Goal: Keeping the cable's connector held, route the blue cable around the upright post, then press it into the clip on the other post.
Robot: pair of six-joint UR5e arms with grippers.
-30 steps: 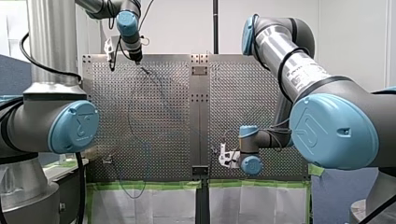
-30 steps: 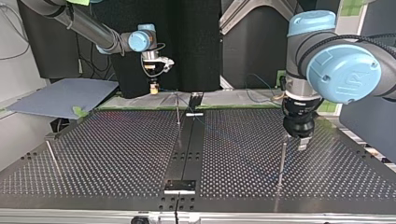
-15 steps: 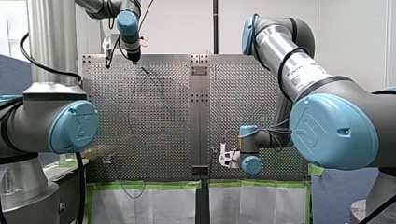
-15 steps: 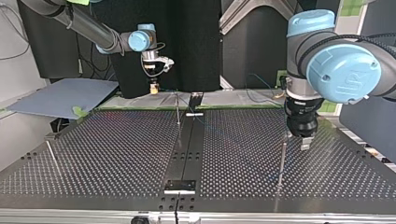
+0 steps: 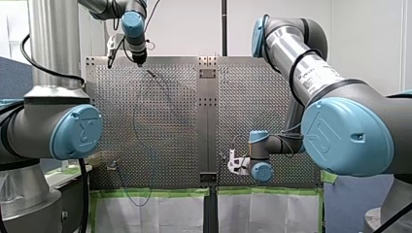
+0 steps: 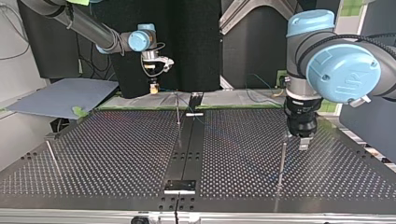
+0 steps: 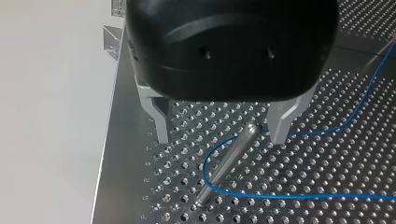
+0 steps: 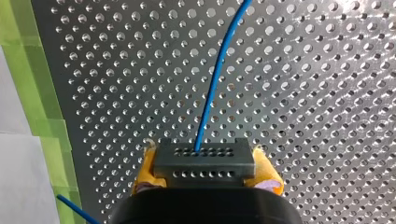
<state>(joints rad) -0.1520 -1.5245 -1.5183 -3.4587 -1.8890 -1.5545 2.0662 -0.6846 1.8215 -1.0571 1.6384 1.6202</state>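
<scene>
our left gripper (image 7: 220, 137) stands open astride the post (image 7: 228, 163), the blue cable (image 7: 303, 197) looping round it. the right wrist view shows our right gripper (image 8: 205, 179) clamped on the connector (image 8: 204, 158).

perforated table (image 6: 116, 154), green tape (image 5: 160, 192) along its edge, grey sheet (image 6: 65, 95) beside it

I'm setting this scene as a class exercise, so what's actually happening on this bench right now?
My right gripper is shut on the black connector, the blue cable running out of it across the perforated table. My left gripper hangs open over the upright post, whose base the cable curves around.
</scene>
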